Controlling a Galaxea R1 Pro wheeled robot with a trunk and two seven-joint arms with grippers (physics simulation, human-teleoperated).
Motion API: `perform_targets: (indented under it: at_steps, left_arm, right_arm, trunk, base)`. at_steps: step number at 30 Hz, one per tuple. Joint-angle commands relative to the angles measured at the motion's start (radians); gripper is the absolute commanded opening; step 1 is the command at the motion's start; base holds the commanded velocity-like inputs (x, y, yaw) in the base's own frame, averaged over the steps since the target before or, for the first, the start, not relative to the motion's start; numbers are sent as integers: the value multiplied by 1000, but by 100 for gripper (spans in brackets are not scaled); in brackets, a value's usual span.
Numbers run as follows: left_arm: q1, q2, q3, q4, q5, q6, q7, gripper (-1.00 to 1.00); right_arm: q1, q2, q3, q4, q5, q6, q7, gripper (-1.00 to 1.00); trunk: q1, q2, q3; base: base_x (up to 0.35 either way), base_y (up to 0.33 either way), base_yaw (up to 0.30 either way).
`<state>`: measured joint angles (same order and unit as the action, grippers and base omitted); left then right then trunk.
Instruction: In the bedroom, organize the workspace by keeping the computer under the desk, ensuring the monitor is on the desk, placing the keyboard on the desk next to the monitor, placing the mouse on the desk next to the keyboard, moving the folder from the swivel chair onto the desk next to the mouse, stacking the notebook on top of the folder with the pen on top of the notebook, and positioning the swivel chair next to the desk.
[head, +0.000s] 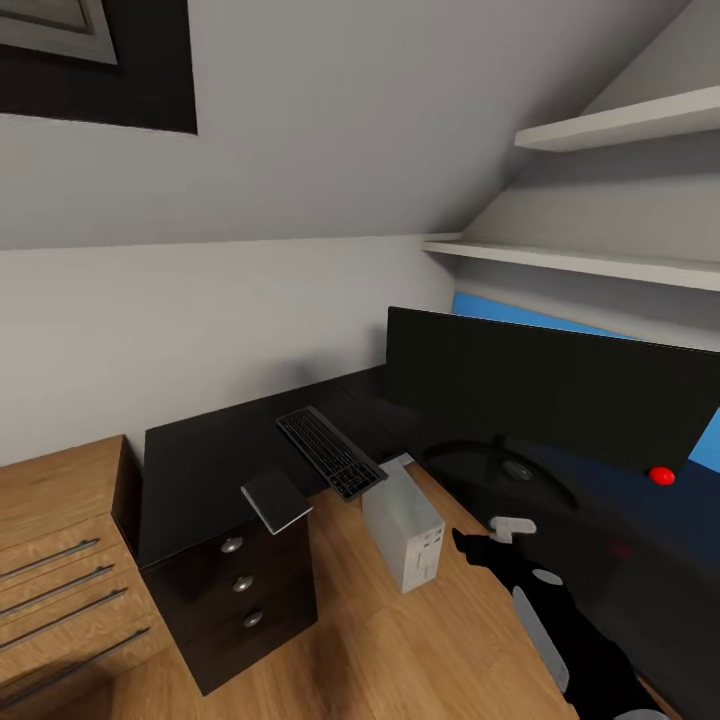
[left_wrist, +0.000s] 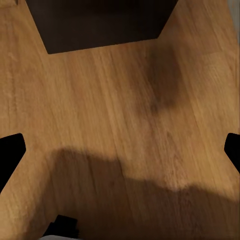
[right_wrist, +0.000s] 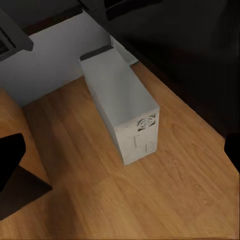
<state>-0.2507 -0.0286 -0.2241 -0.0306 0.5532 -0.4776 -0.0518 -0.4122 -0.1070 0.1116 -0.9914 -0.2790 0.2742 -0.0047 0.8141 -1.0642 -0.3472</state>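
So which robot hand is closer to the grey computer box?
Right. The right gripper looks down at the computer close below; the left gripper faces bare wooden floor.

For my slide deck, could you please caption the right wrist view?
Right wrist camera looking down at the light grey computer standing on the wooden floor beside the black desk.

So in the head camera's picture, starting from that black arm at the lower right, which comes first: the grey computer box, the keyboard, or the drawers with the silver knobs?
Measured from the right gripper:
1. The computer, on the floor just beside it.
2. The keyboard, farther back, overhanging the desk edge.
3. The drawers, farthest, across the floor toward the robot's left.
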Motion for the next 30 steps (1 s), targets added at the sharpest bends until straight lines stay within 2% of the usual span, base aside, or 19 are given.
perform_targets:
  at_steps: [1,6,15,30]
  left_arm:
    - [-1,-4,-3,1,12,-9,-5,100]
    - [-1,-6,-2,1,12,-37,-5,100]
    - [-1,-14,0,1,13,-54,-5,100]
    - [-1,-15,0,2,13,-58,-5,100]
  right_arm:
    - [0,0,-2,4,1,-1,-6,100]
    - [0,0,-4,9,7,-29,-34,100]
    - [1,-21,-28,-41,-7,17,14,100]
    - [1,-22,-32,-105,-11,31,18,100]
  trunk:
    - [0,-1,-1]
    - [0,-1,-1]
    - [0,-1,-1]
    - [0,-1,0]
  base:
    - [0,0,0]
    - [0,0,0]
    - [0,0,0]
    - [0,0,-8]
